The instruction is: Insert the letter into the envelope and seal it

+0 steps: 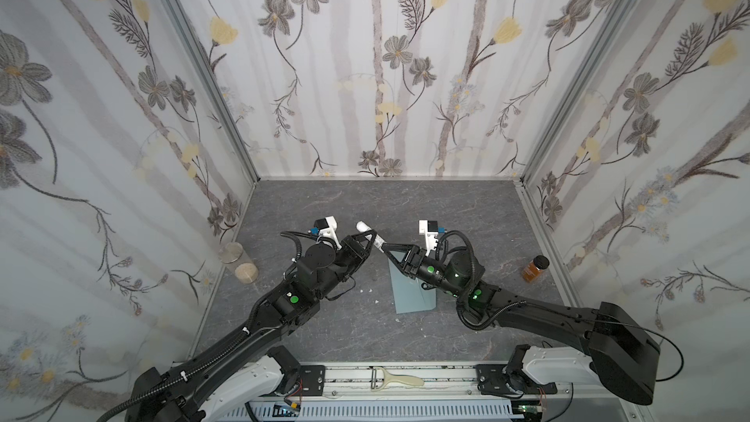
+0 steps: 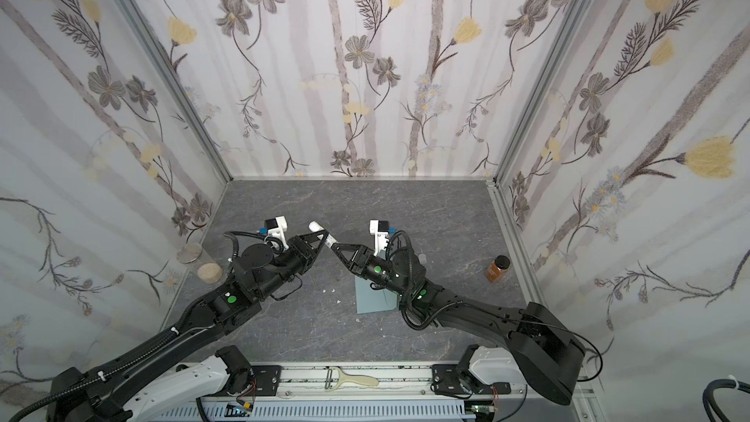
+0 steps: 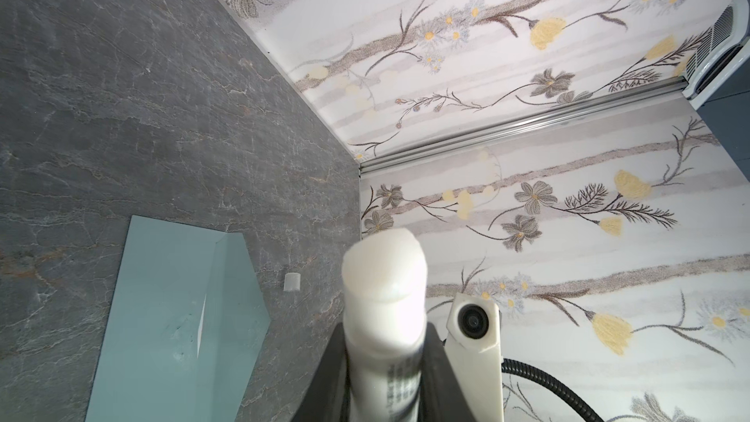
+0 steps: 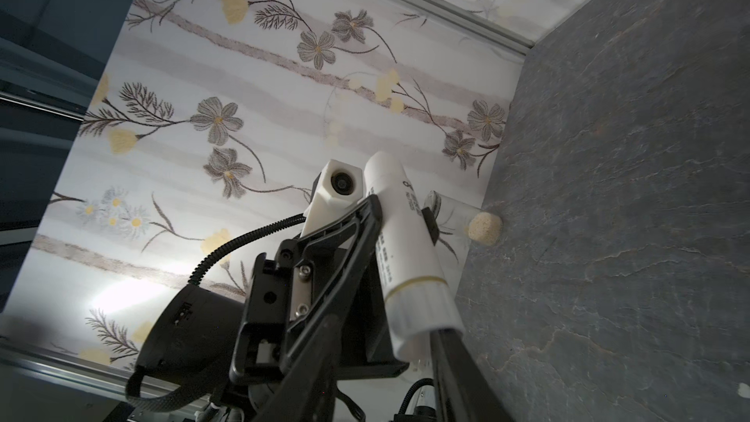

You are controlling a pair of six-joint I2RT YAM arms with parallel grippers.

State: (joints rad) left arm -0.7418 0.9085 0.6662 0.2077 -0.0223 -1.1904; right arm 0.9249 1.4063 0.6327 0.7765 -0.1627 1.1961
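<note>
Sealing is being prepared: the glue stick [image 3: 383,298] is clenched by the left hand [image 1: 371,238]; whether the right hand [image 1: 384,248] grips cannot be told. Next, the envelope [image 1: 410,298] below must be glued.

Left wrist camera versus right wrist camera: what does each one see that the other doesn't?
Only the left wrist view: the blue-grey envelope lying on the table with its pointed flap folded out, a small white cap-like piece beside it, and the bare tip of the glue stick.
Only the right wrist view: the left gripper clamped on the stick, the stick's ribbed base, and a clear jar with a cork lying by the wall.
Both: the glue stick, the grey table and the flowered walls.
</note>
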